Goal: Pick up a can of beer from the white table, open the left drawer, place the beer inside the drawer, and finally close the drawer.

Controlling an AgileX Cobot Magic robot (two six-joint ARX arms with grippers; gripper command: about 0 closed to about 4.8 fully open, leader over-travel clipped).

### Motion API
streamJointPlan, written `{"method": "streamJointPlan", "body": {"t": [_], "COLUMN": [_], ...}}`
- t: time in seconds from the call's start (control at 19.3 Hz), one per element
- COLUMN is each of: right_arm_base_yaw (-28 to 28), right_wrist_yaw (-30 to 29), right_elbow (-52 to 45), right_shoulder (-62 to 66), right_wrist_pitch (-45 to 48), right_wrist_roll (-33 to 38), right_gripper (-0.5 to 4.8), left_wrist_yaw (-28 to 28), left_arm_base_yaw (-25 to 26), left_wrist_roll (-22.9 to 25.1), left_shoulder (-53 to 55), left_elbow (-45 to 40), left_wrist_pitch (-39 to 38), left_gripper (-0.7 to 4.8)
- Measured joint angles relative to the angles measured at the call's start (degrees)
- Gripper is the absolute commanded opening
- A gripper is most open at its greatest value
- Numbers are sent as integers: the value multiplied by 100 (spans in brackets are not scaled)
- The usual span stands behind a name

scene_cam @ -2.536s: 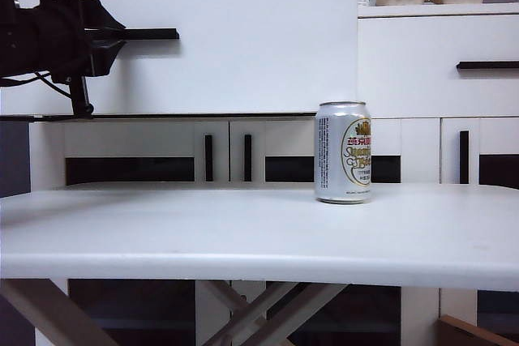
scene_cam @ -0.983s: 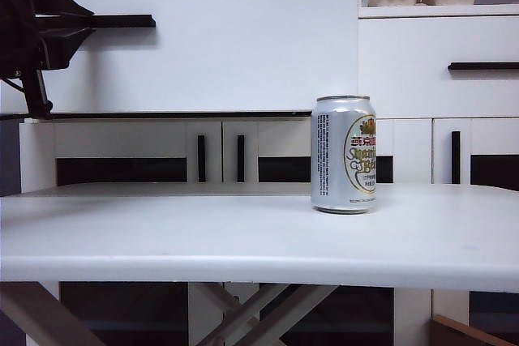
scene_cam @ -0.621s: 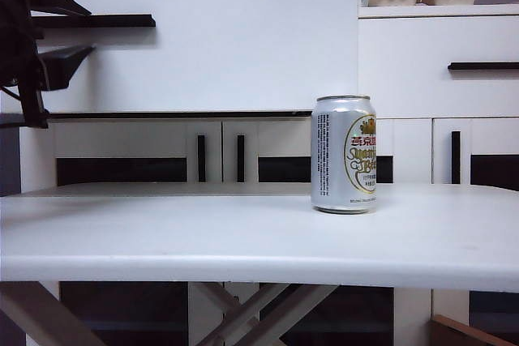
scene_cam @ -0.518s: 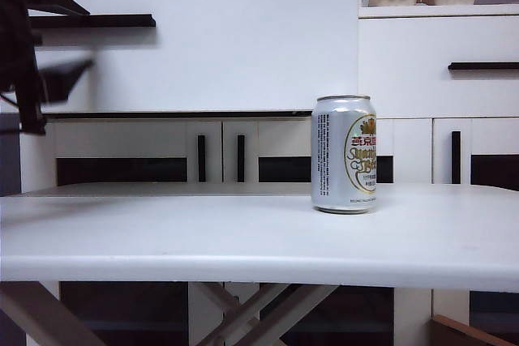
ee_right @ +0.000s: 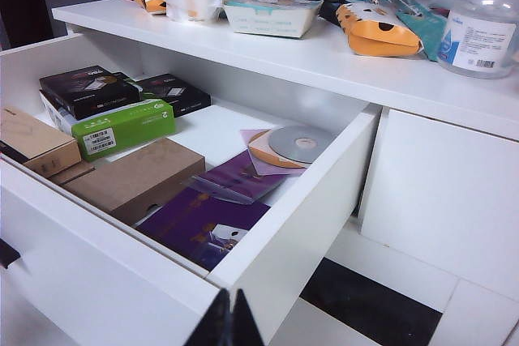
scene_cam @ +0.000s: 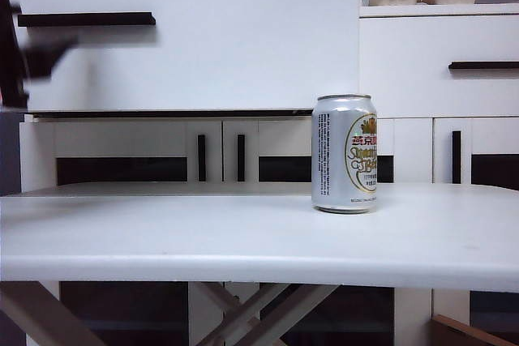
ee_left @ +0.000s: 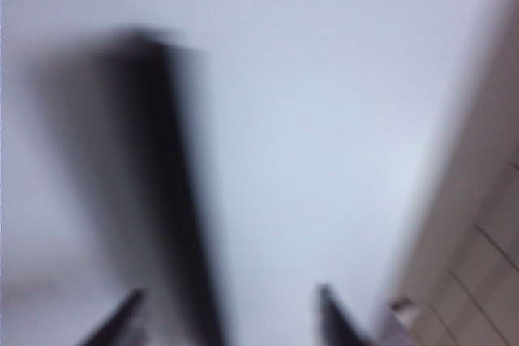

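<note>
step: drawer (ee_right: 268, 224) open, can (scene_cam: 344, 153) waiting on table (scene_cam: 203, 241) | left gripper (ee_left: 227, 313) spread beside handle (scene_cam: 86, 19) | right gripper (ee_right: 225, 322) pressed together above drawer | next: grasp can

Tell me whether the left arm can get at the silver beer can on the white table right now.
Probably yes. The silver aluminium beer can stands alone on the white table, nothing around it. The left gripper, open, is by the pulled-out white drawer front's black handle.
</note>
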Motion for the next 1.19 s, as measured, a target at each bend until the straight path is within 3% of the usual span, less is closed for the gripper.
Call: {"method": "streamJointPlan", "body": {"t": [0.21, 0.36, 0.41, 0.52, 0.67, 0.78, 0.98, 1.14, 1.19], "right_arm_base_yaw": [0, 0, 0, 0, 0, 0, 0, -7, -7], "right_wrist_yaw": [0, 0, 0, 0, 2, 2, 0, 0, 0], "right_elbow": [0, 0, 0, 0, 0, 0, 0, -2, -2], "right_shoulder": [0, 0, 0, 0, 0, -2, 0, 0, 0], "right_wrist_pitch": [2, 2, 2, 2, 0, -22, -472, -796, -824], "right_wrist_roll": [0, 0, 0, 0, 0, 0, -50, -138, -140], "right_gripper": [-5, -5, -5, -5, -5, -5, -5, -5, -5], "left_wrist_yaw": [586, 1797, 1978, 2476, 2931, 3331, 3829, 4181, 4192], "left_arm_base_yaw": [2, 2, 2, 0, 2, 2, 2, 2, 2], "left_wrist_roll": [0, 28, 55, 129, 339, 817, 2044, 3254, 3436], "left_shoulder": [-511, -990, -1036, -1161, -1161, -1161, -1158, -1158, -1158], "left_elbow": [83, 581, 675, 1060, 1423, 1655, 2135, 2924, 3051], "left_wrist_pitch": [0, 2, 2, 4, -50, -450, -1998, -3644, -3884], "left_gripper": [237, 236, 198, 8, -6, -6, -6, -6, -6]}}
